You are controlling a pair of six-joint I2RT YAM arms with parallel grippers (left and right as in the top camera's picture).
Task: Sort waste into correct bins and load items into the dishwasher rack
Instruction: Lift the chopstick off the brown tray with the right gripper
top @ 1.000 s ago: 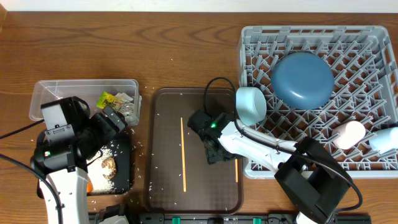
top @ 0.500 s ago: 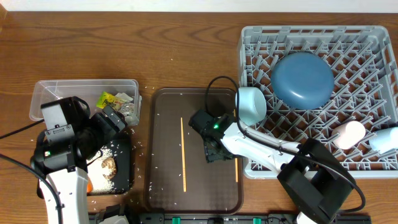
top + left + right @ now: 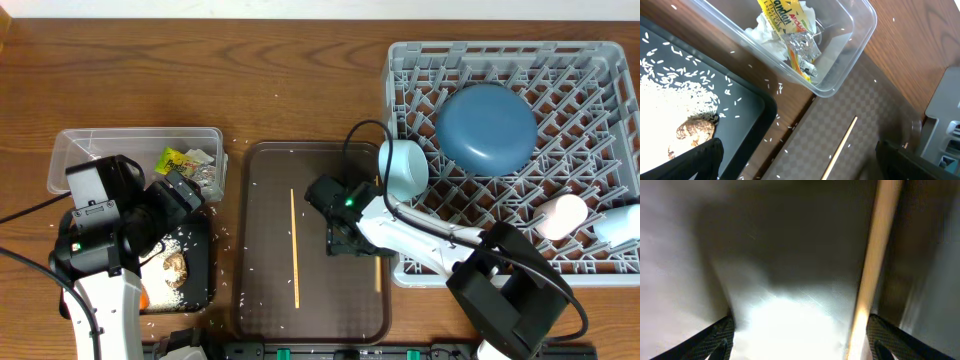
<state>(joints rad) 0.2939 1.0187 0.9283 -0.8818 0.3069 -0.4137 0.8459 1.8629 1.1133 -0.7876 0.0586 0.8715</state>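
From overhead, your right gripper (image 3: 345, 238) has barely shifted on the large dark brown serving tray (image 3: 262, 320). It sits low beside the thin wooden chopstick (image 3: 377, 272) at the tray's right edge. That stick still lies flat, so nothing is headed for the grey pegged plastic rack (image 3: 600, 265) yet. White rice grains (image 3: 228, 240) fleck the brown wooden table (image 3: 200, 60), and only a pale strip of the room shows.

At the left wrist, your left gripper (image 3: 807, 162) hangs spread wide and empty by the shallow black tray (image 3: 752, 102).

At the right wrist, the jaws are spread, with the chopstick just inside one finger (image 3: 890, 340) and not pinched.

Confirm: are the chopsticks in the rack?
No, the two chopsticks lie on the brown tray, not in the grey rack.
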